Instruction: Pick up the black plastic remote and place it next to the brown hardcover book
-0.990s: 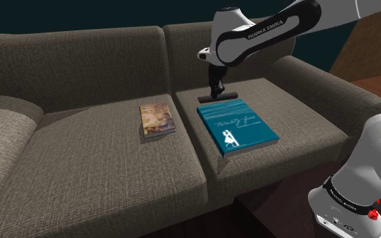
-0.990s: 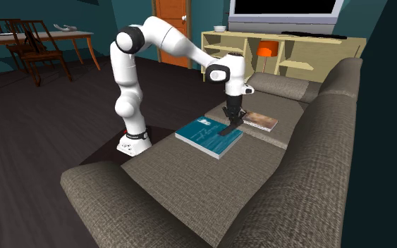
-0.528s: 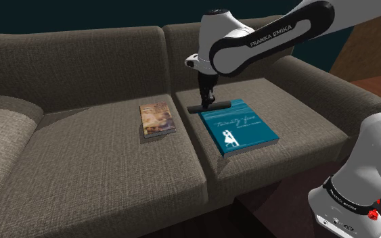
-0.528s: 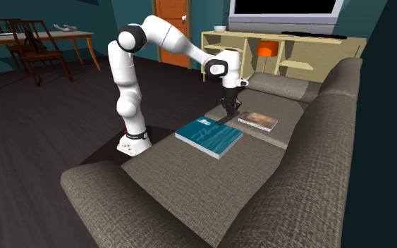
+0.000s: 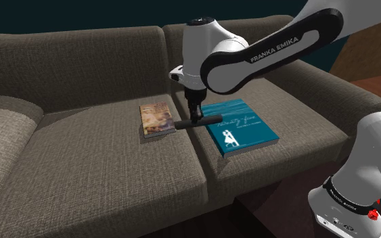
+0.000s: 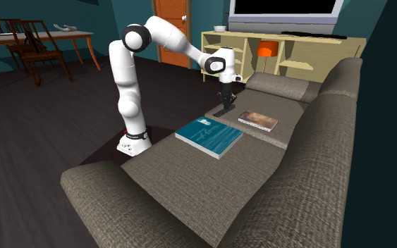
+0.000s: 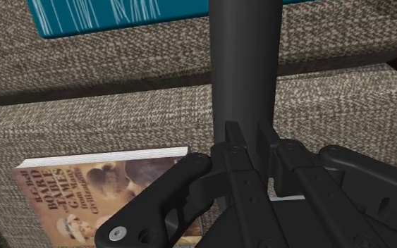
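The black remote [image 5: 209, 120] hangs level in the air, clasped across its middle by the hand [image 5: 196, 120], whose fingers [image 7: 233, 138] are drawn in narrowly against it. It is above the seam between two seat cushions of the grey-brown sofa [image 5: 101, 176], between the brown book [image 5: 157, 120] and the teal book [image 5: 239, 126]. In the shoulder view one end comes just beside the brown book's edge; whether it overlaps the cover I cannot tell.

In the wrist view the hand covers the remote's near part and one corner of the brown book, and the teal book is cut off at the frame's edge. Each book lies flat on its own cushion.

Across the room a pale shelf unit [image 6: 288, 37] holds an orange object [image 6: 264, 51] in one open compartment; its shape is hard to make out. A black screen [image 6: 285, 7] above it is cut off. The floor [image 6: 49, 134] is dark, and an orange door [image 6: 171, 21] stands beyond.
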Tool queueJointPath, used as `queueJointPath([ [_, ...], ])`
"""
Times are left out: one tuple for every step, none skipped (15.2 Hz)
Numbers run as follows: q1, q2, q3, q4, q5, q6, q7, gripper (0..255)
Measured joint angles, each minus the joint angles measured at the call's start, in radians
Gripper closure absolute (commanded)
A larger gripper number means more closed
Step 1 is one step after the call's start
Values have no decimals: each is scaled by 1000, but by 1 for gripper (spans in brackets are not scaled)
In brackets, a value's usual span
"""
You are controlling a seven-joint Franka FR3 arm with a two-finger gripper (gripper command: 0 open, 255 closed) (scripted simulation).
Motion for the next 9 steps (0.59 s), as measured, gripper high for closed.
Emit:
queueJointPath([
  [3, 7, 3, -2, -1, 8, 7, 255],
  [4, 11, 4, -12, -1, 21, 11, 255],
  [4, 14, 4, -19, -2, 32, 13, 255],
  [5, 20, 5, -29, -2, 47, 16, 255],
  [6, 27, 5, -34, -3, 59, 19, 255],
  [6, 36, 6, -38, -3, 72, 20, 255],
  [6, 42, 5, -44, -3, 84, 20, 255],
  [6, 48, 5, -48, -4, 95, 21, 255],
  [6, 55, 5, -54, -4, 108, 23, 255],
])
